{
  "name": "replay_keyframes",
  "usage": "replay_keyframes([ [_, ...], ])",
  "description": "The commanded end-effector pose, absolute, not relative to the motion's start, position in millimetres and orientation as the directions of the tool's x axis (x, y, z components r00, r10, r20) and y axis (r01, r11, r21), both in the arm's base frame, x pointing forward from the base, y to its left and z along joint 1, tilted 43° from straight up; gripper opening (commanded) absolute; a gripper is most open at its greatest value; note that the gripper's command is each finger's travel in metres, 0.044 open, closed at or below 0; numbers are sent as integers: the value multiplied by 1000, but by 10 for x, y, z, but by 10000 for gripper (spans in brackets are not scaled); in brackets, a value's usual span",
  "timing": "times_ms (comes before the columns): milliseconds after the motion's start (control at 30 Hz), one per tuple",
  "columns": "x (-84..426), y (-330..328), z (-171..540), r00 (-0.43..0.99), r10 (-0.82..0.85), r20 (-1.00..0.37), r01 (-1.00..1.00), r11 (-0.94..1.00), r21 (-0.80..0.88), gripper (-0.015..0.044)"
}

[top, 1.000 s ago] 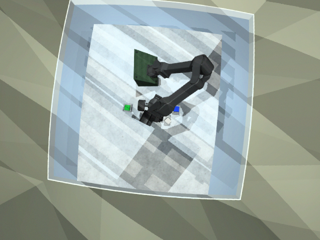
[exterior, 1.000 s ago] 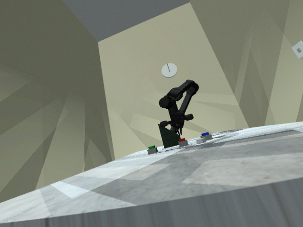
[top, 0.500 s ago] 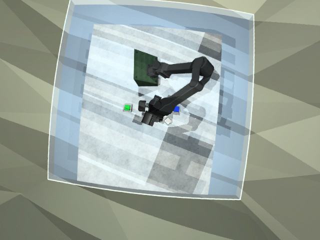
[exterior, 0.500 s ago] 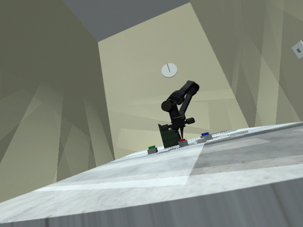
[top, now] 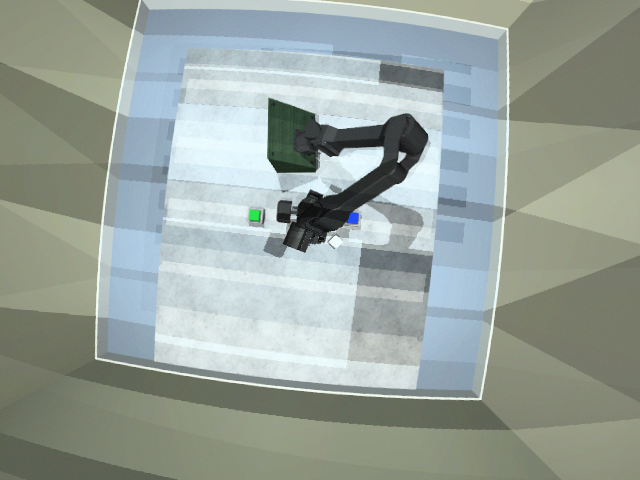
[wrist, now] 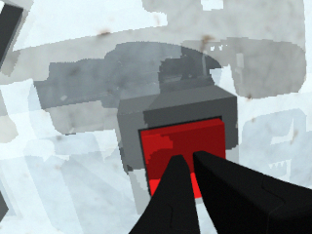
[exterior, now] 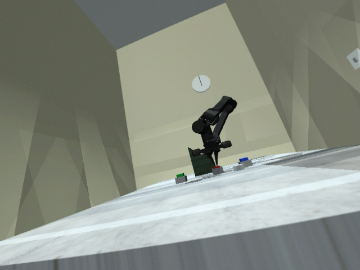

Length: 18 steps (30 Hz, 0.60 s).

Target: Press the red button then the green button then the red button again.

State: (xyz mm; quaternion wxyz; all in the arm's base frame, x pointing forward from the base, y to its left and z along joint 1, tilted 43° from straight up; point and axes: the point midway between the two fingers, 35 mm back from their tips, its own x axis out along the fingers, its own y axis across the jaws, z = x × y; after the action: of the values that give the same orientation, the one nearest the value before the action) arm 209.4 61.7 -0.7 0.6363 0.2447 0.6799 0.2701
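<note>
Over the red button (wrist: 185,150), between the green button (top: 254,215) and the blue button (top: 353,218), my gripper (wrist: 187,164) hangs with jaws nearly shut on nothing, tips at its cap, so I judge a red press underway, which of the two unclear.

The matte black six-joint arm (top: 379,175) is built of slim boxy links joined by rounded elbow housings, with short cylindrical knobs protruding on either side of the wrist, ending in a black gripper (wrist: 190,163) with two tapering, pointed, smooth-faced fingers.
</note>
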Motion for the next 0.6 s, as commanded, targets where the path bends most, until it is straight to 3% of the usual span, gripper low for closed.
replay_keyframes([
  [0,2081,624,-12,-73,679,-731,-3,733,681,20],
  [333,2108,393,232,-73,677,-732,-2,734,679,20],
  [567,2463,764,1012,-69,671,-738,-14,739,674,204],
])
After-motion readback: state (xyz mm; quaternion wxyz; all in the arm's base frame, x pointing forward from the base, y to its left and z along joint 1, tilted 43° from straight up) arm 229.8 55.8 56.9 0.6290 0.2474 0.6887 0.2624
